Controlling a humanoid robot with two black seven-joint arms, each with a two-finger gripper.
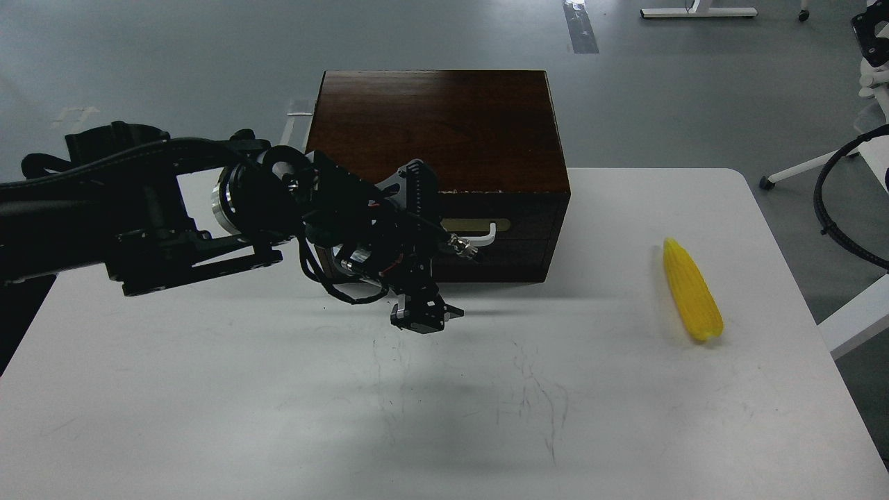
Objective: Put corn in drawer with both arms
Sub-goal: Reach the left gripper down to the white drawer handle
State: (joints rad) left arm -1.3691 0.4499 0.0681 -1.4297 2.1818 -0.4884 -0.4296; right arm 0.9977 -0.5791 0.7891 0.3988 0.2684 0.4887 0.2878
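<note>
The corn lies on the white table at the right, pointed end away from me. The drawer sits shut in the dark wooden box at the table's back middle. Only the right end of its white handle shows. My left arm reaches in from the left and covers the left half of the drawer front. My left gripper hangs low, just in front of the drawer and above the table, holding nothing I can see. Its fingers are dark and cannot be told apart. A black part of my right arm shows at the top right edge, far from the corn.
A looped black cable hangs off the table's right side. White furniture legs stand on the grey floor behind. The tabletop in front of the box bears scuff marks.
</note>
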